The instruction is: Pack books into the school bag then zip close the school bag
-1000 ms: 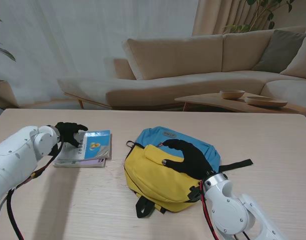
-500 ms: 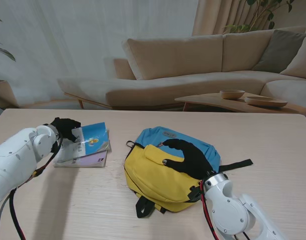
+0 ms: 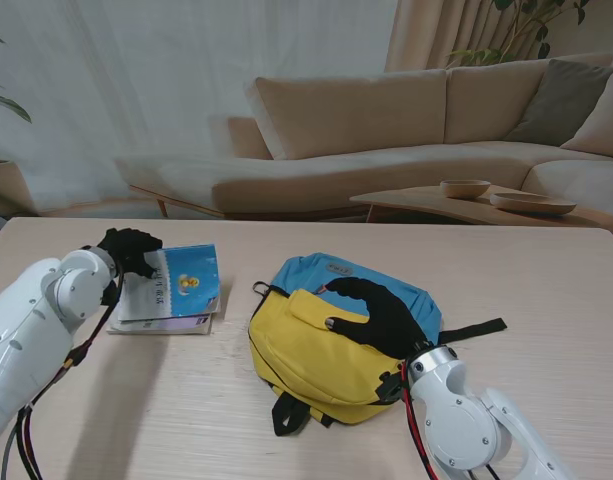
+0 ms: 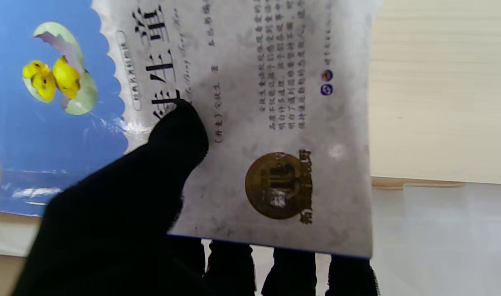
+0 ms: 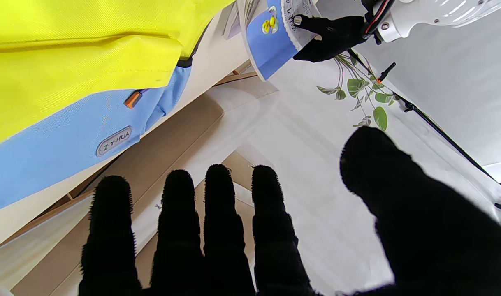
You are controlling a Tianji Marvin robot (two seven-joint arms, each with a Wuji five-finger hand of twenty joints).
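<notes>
While the school bag [image 3: 331,335] lies on the surface [image 3: 506,270] at the centre, yellow in front and blue behind, its grey badge [image 5: 114,140] reads "Z·Y·HUA". To its left, the top book [image 3: 181,285] of a small stack [image 3: 161,322] is tilted up; the left hand [image 3: 129,252] pinches its edge, thumb [image 4: 178,127] on the cover. This cover shows a yellow chick, a gold seal and Chinese text, too blurred to read. The right hand [image 3: 381,315] hovers above the bag with fingers [image 5: 219,213] spread, gripping nothing.
</notes>
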